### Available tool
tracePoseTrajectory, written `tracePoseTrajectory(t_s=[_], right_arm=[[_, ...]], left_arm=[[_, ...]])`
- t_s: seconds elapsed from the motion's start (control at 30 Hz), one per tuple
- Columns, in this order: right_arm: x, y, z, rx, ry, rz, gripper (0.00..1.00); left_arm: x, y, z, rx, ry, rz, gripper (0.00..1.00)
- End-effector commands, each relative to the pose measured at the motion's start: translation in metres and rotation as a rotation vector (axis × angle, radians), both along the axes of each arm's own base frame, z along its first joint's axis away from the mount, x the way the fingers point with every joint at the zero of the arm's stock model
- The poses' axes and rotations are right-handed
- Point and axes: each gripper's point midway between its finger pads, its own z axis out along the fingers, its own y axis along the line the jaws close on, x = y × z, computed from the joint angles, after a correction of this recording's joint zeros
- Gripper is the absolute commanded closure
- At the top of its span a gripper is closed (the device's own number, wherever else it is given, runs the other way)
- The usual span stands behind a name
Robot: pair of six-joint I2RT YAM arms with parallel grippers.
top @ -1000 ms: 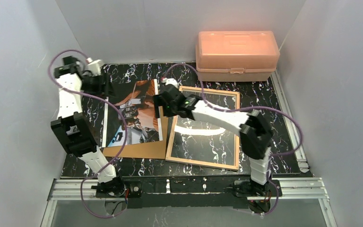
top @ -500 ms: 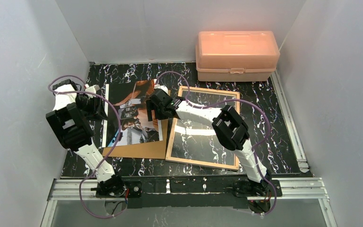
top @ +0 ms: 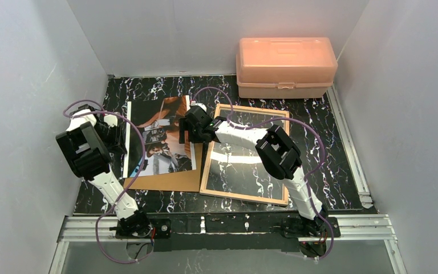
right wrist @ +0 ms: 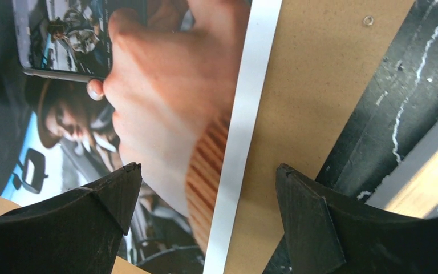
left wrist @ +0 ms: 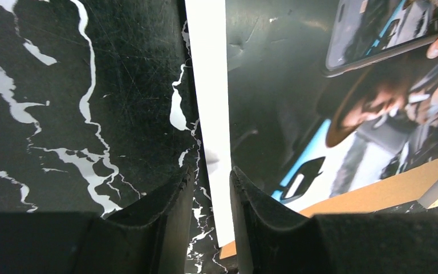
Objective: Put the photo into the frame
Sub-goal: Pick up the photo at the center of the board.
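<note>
The black table [top: 331, 131] with white streaks fills the floor. The frame [top: 244, 197] lies flat on it, right of the middle, wood side up. The right arm crosses over the frame and hides part of it. The table's streaks show through the frame's middle, and I cannot tell if anything clear sits in there. Just left of the frame is a brown board [top: 171, 181]. Most of the board is hidden, because the photo [top: 154, 160] lies on top of it. So the photo is on the board, beside the frame and not in it. An orange box [top: 286, 67] sits at the back, closed. The right gripper [right wrist: 206, 171] is spread wide, low over the photo's right edge and the bare board beside it. From above, the left gripper [left wrist: 209, 174] is mostly hidden behind its own arm. Its wrist view shows the fingers with only a thin gap, at the photo's white left edge. One finger is over the table and one over the photo.
</note>
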Motion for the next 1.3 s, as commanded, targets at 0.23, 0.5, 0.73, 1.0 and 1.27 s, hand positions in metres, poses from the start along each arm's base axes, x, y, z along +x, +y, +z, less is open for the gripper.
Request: tracePoseTrajectory(t_s=[0.23, 0.5, 0.73, 1.0, 1.27], right_arm=[[-0.008, 0.004, -0.025, 0.059, 0.080, -0.017, 0.06], [-0.013, 0.011, -0.024, 0.121, 0.118, -0.024, 0.06], [-0.021, 0.017, -0.025, 0.189, 0.170, -0.028, 0.07], [-0.026, 0.022, -0.010, 0.335, 0.223, -0.044, 0.07], [-0.034, 0.020, 0.047, 0.556, 0.225, -0.024, 0.07]], left_arm=[[-0.017, -0.010, -0.034, -0.013, 0.080, -0.023, 0.81], [-0.021, -0.018, -0.040, -0.043, 0.087, -0.033, 0.87], [-0.021, -0.029, -0.036, -0.088, 0.078, -0.038, 0.90], [-0.018, -0.044, -0.030, -0.120, 0.072, -0.061, 0.91], [-0.019, -0.044, -0.033, -0.108, 0.081, -0.068, 0.92]])
